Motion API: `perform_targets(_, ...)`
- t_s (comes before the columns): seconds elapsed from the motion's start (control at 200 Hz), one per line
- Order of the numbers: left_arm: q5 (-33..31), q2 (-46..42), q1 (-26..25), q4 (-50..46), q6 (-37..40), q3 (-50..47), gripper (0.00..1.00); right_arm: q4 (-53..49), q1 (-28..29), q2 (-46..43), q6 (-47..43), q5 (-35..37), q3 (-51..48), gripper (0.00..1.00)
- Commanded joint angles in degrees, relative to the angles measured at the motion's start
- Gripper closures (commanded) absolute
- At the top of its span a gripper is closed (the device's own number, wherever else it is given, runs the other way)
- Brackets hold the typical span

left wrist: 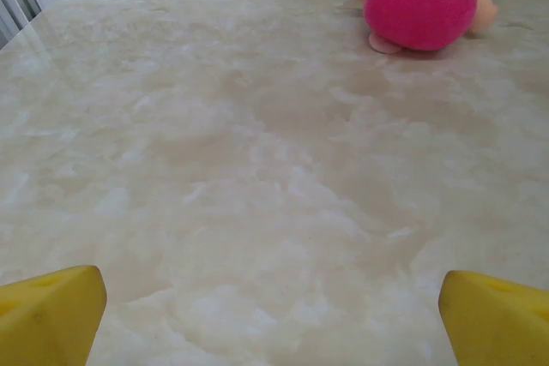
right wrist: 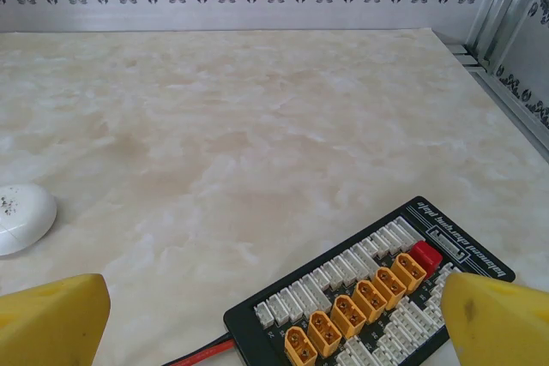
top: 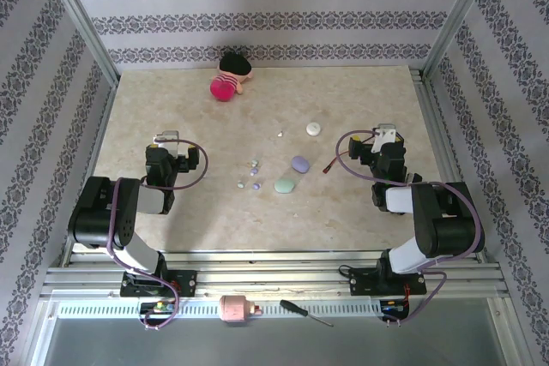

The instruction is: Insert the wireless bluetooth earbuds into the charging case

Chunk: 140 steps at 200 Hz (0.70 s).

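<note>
- Lying loose near the middle of the top view, the earbuds (top: 252, 174) are resting on the table (top: 171, 100), apart from each other.
- The mint case (top: 285, 185) and the lavender case (top: 299, 162) are sitting just right of the buds. The white case (top: 315, 128) is sitting farther up and to the right. I am not able to tell if any lid is open.
- The left gripper (top: 165, 139) is hanging left of the buds. Its yellow fingers (left wrist: 51, 319) are standing wide apart and are holding nothing.
- The right gripper (top: 386, 135) is hanging at the right of the top view, over a black plug board (right wrist: 369, 297). Its fingers (right wrist: 51, 319) are also standing wide apart and are holding nothing.
- The buds are looking tiny, light, hard and shiny, so I am guessing they are going to slip or flick away if squeezed fast.
- I am thinking the best hold is a soft pinch across a bud's fat round part, with the fingertips coming in low by the table.
</note>
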Motion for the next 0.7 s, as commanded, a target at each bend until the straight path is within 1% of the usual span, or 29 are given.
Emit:
perform_targets(0.0,0.3,-0.2,-0.4,-0.3,-0.4,0.6,0.01,2.0,0.1,0.4,1.0,0.0,-0.7,0.02)
perform_targets(0.205,0.3,-0.2,-0.4,-0.3,-0.4,0.6,0.01,1.8,0.2,0.5,0.4,-1.6,-0.5,0.02)
perform_targets(0.535,0.4,-0.2,-0.4,-0.3,-0.4,0.7,0.01,2.1,0.2,0.4,0.3,-1.9,-0.7,0.02)
perform_targets(0.61,0.3,-0.3,-0.4,-0.4,-0.4,0.6,0.01,1.0,0.2,-1.2,-0.5,-4.1,-0.5,0.02)
perform_targets(0.695,-0.9,-1.2,-0.9,0.2,-0.3,0.0,0.01,-3.1,1.1,-5.2,-1.6,-4.3,-0.1,0.01)
